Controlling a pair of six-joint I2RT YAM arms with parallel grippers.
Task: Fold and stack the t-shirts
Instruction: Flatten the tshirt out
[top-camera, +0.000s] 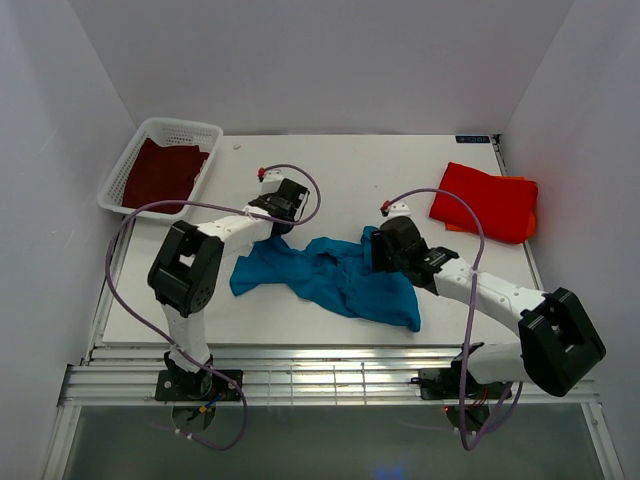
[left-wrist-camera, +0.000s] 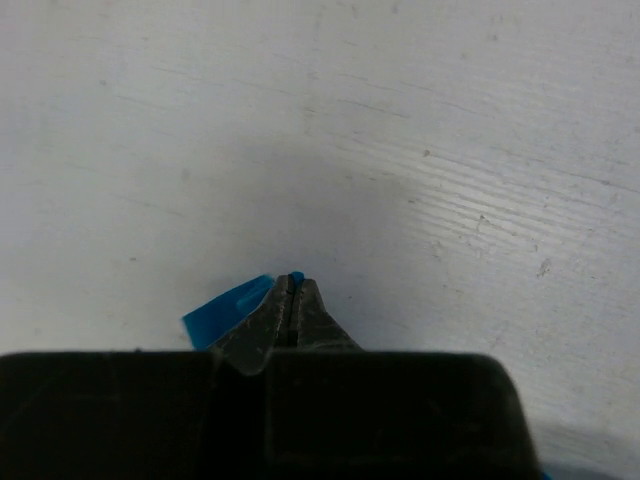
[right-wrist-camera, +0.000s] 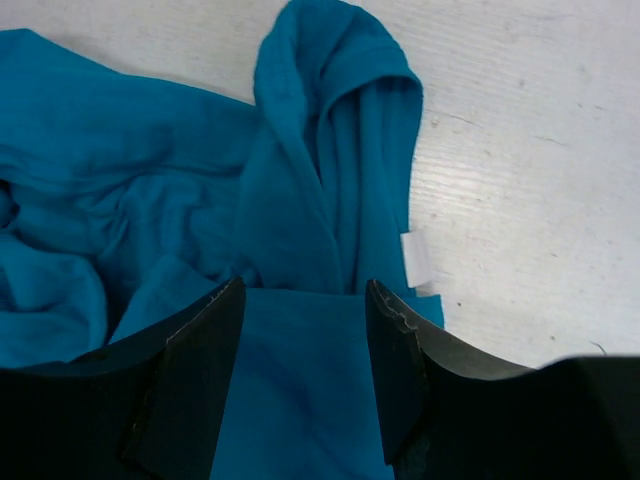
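Observation:
A crumpled teal-blue t-shirt (top-camera: 330, 275) lies spread across the middle of the table. My left gripper (top-camera: 278, 218) is at its upper left corner. In the left wrist view this gripper (left-wrist-camera: 291, 285) is shut on a thin edge of the teal cloth (left-wrist-camera: 225, 312), and a sliver of blue shows between the tips. My right gripper (top-camera: 385, 248) is over the shirt's upper right part. In the right wrist view it (right-wrist-camera: 305, 295) is open, with teal cloth (right-wrist-camera: 150, 160) lying between and under its fingers. A folded red-orange t-shirt (top-camera: 485, 200) rests at the back right. A maroon t-shirt (top-camera: 160, 172) lies in the basket.
The white mesh basket (top-camera: 180, 125) stands at the back left corner of the table. A white label (right-wrist-camera: 416, 258) sticks out of the teal shirt's edge beside my right finger. White walls close in the back and both sides.

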